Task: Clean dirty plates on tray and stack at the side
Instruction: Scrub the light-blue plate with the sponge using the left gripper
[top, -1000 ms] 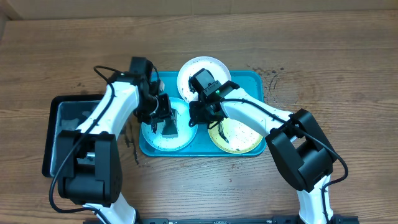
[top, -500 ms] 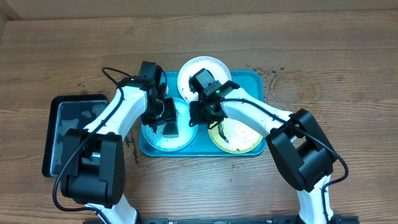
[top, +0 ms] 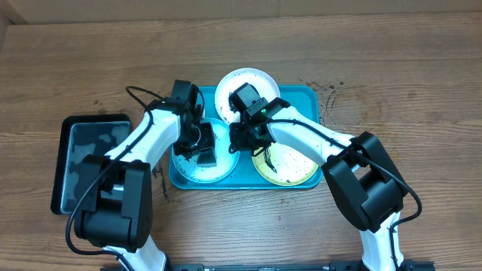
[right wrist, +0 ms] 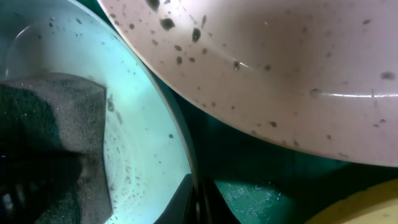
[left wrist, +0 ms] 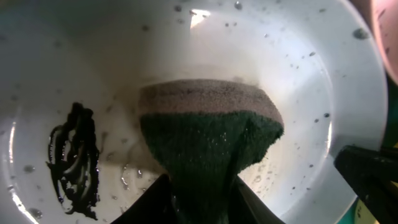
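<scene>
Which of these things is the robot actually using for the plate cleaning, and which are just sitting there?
In use: blue tray, light blue plate, sponge, left gripper, right gripper.
Just sitting: white plate, yellow-green plate, black tray, wooden table.

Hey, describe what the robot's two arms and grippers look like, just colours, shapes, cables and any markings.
Both arms match: the left arm and right arm have smooth white rounded links joined by bulky black joint housings. The fingers are black. A thin black cable loops off the left arm, and a small green light shows on the right wrist.
</scene>
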Motion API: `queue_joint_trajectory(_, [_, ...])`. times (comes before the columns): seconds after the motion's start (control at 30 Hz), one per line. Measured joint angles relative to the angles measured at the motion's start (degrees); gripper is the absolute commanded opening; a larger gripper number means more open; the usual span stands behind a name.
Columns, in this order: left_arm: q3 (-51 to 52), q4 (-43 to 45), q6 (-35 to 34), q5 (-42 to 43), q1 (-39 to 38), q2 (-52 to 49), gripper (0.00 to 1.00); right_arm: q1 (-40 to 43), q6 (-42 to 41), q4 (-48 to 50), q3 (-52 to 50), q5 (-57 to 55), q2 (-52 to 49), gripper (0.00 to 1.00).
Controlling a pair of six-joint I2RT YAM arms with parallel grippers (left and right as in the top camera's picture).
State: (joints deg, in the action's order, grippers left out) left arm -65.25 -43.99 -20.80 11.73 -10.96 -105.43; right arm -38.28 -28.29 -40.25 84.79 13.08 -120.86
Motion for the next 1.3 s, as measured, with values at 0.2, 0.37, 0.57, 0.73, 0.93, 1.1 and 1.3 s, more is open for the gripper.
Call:
queue_joint_trajectory(0.2, [0.42,-0.5,-2.36,-4.33,-0.68,0.0,0.04,0.0,0.0,-0.35,0.0,0.04,0.0,0.04])
queue_joint_trajectory(0.37, [0.42,-2.12,-5.49,-14.34,-0.52,0.0,0.04,0.0,0.02,-0.59,0.0,0.22,0.0,0.04])
queue_joint_trajectory(0.57, [0.52,-2.86,-6.1,-27.67,0.39,0.0,0.04,-0.2,-0.17,-0.7,0.02,0.72,-0.02,0.04])
queue_joint_trajectory(0.73, [-0.42,-2.93,-5.53,-28.74,0.17,0.0,0.04,-0.48,-0.24,-0.55,0.02,1.01,-0.02,0.04])
queue_joint_trajectory(0.93, [-5.7,1.18,1.33,-8.15,0.87,0.0,0.04,-0.33,-0.24,-0.98,0.02,0.39,-0.02,0.04])
queue_joint_trajectory(1.1, [-5.84,2.91,2.43,3.13,0.81,0.0,0.04,-0.33,-0.22,-1.09,0.02,0.33,-0.02,0.04])
queue_joint_trajectory(1.3, [-2.99,3.17,-0.24,0.98,0.81,0.0,0.04,-0.33,-0.22,-1.22,0.07,0.22,-0.02,0.04])
